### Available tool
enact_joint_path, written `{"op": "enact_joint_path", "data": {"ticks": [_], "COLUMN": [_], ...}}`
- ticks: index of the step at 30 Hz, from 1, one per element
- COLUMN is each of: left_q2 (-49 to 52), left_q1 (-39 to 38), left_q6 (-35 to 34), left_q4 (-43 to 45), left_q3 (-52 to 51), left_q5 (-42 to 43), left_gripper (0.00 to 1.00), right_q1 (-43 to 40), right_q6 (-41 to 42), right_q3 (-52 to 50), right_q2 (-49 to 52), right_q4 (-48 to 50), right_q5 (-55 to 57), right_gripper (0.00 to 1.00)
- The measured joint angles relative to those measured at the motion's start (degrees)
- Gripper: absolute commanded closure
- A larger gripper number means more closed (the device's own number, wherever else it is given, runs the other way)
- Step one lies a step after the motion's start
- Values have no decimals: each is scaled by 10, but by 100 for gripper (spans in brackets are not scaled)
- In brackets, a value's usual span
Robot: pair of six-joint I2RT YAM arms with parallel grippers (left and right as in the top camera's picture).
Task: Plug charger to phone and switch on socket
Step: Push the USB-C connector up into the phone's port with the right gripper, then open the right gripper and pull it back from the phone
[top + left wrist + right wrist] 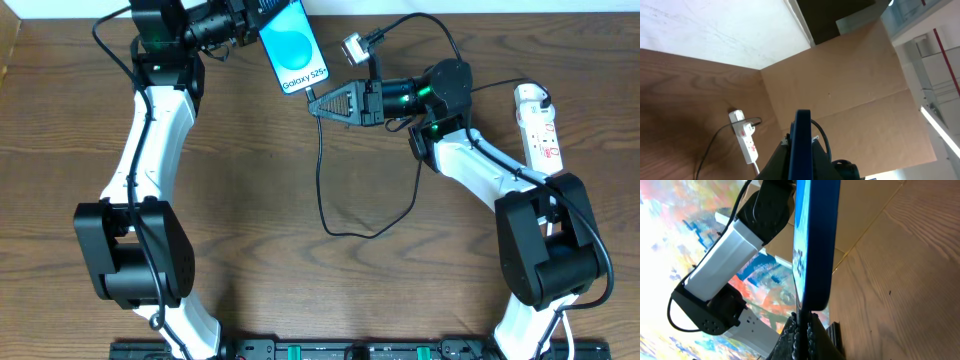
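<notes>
The right gripper (316, 103) is clenched on the connector tip of the charger (319, 170), its fingers (815, 332) pressed close together with the tip between them. The tip meets the short lower end of the phone (292, 50); whether it is seated in the port cannot be told. The phone is a slim slab with a bright blue-teal screen and a white band reading "Galaxy S25". It sits just beyond the right fingertips, near the middle of the tabletop's far edge, and the left gripper (255, 28) grasps its upper end. From the tip, the thin black cable drops toward the table's centre and loops back toward the right arm. The white socket (540, 130) lies along the right edge, well apart. The table (250, 200) is dark wood grain, with a cardboard wall (840, 85) at its left and right sides.
</notes>
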Motion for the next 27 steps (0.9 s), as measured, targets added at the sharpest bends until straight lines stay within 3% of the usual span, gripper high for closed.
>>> {"op": "enact_joint_path", "data": {"ticks": [6, 8, 9, 11, 12, 23, 27], "left_q2": [0, 0, 0, 0, 0, 0, 0], "left_q1": [0, -2, -3, -5, -7, 2, 15], "left_q6": [6, 6, 6, 8, 9, 48, 53], "left_q4": [2, 3, 3, 1, 0, -28, -56], "left_q3": [0, 0, 0, 0, 0, 0, 0], "left_q5": [-1, -3, -3, 4, 10, 34, 41], "left_gripper": [93, 92, 93, 92, 92, 92, 92], "right_q1": [1, 2, 2, 1, 1, -27, -71], "right_q6": [11, 11, 12, 14, 14, 8, -34], "right_q3": [0, -1, -1, -1, -1, -1, 0], "right_q2": [0, 0, 0, 0, 0, 0, 0], "right_q4": [-1, -1, 0, 0, 1, 2, -83], "right_q5": [10, 12, 12, 33, 40, 48, 48], "right_gripper": [99, 89, 71, 17, 1, 1, 1]}}
